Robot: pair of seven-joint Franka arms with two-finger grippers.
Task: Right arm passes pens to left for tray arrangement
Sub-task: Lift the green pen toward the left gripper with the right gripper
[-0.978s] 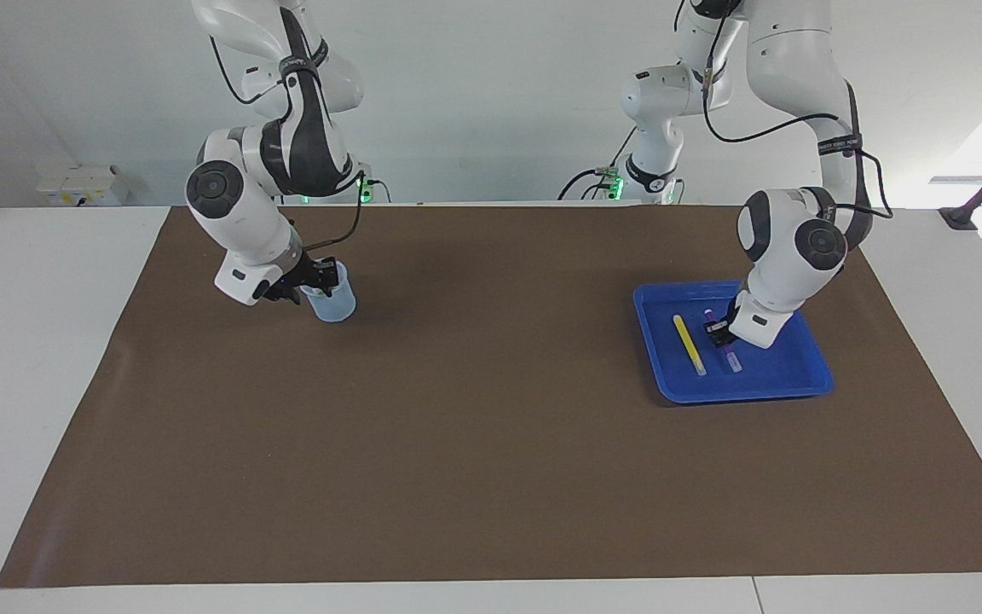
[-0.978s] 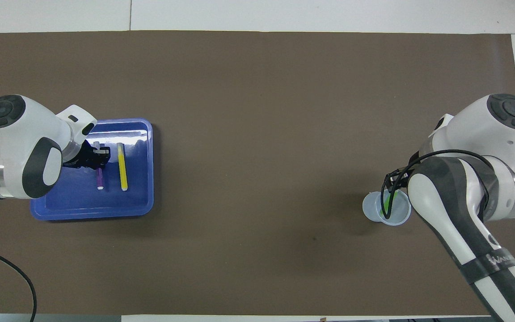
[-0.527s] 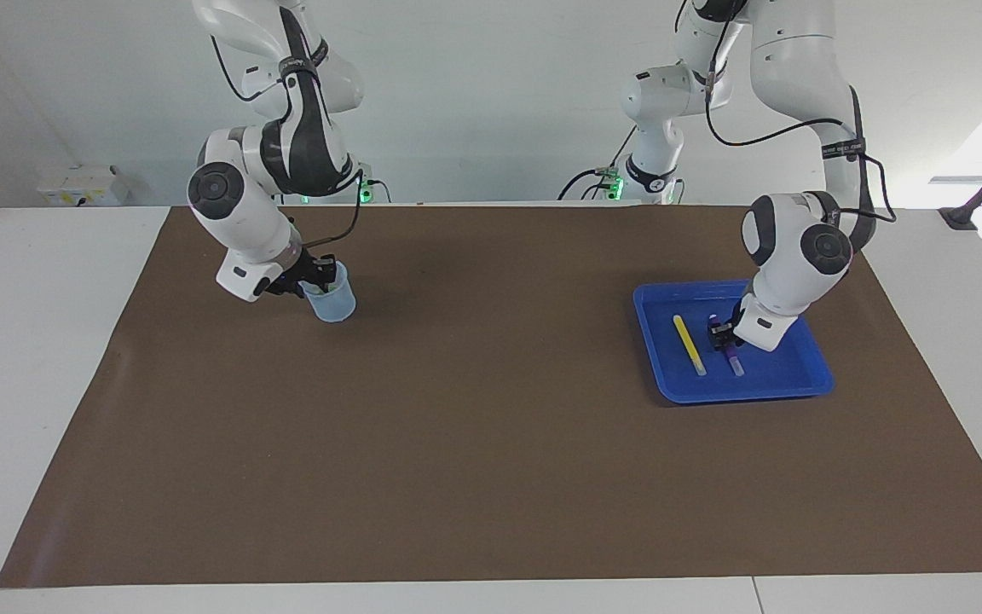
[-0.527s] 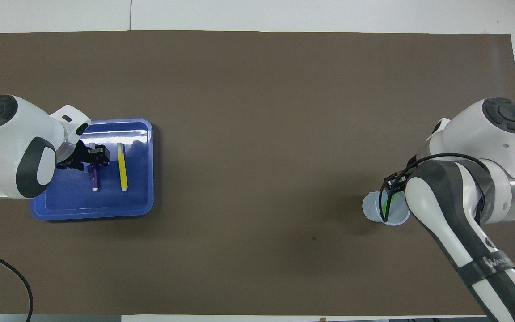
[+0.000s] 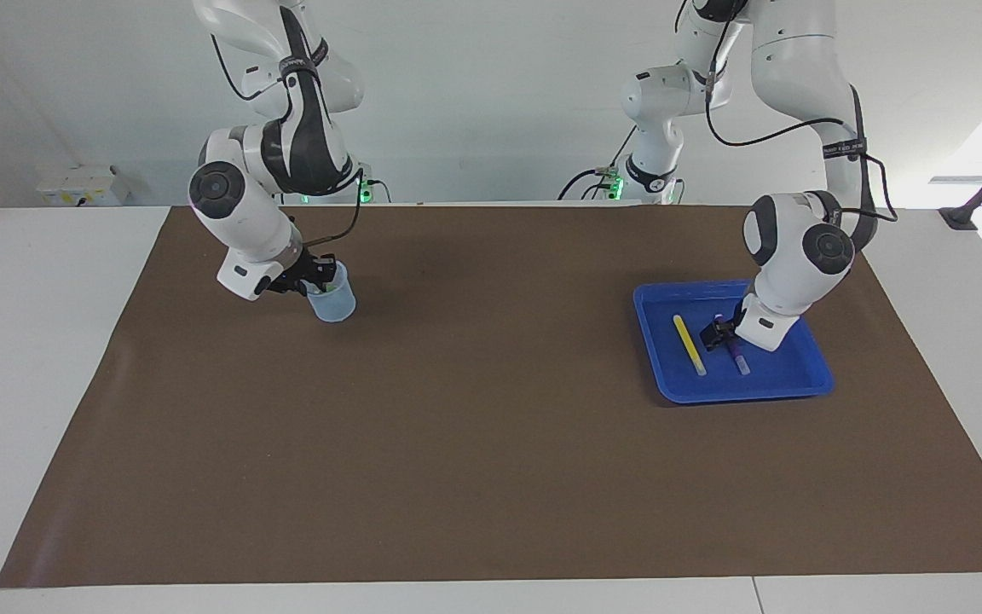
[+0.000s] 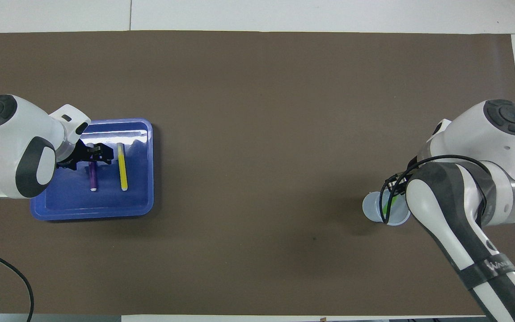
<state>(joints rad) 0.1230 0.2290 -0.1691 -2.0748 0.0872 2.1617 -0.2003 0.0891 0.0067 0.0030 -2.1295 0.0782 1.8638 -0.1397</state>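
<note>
In the facing view, the left gripper (image 5: pixel 719 334) hangs low over the blue tray (image 5: pixel 806 375), which sits toward the left arm's end of the table. Its fingers stand apart, astride the upper end of the purple pen (image 5: pixel 739 356). That pen lies flat on the tray floor, parallel to the yellow pen (image 5: pixel 689 344) just beside it. The right gripper (image 5: pixel 314 281) dips into the clear cup (image 5: pixel 334 300) toward the right arm's end of the brown mat (image 5: pixel 491 477), with its fingertips brought together. The green pen is hidden in this view, so I cannot tell whether it is pinched.

The risks, as I judge them: the cup looks light, so a lift that drags along its wall could tip it or carry it up. A loose pinch could let the pen slip back in. At the tray, a spread finger rising carelessly could nudge the purple pen out of line with the yellow one.

In the overhead view, the green pen (image 6: pixel 387 206) shows as a bright sliver inside the cup, under the right arm's cable. The right gripper itself is masked by the arm.

Count: one tray, one cup, three pens. Two pens lie in the tray and one stands in the cup. There are two arms.
</note>
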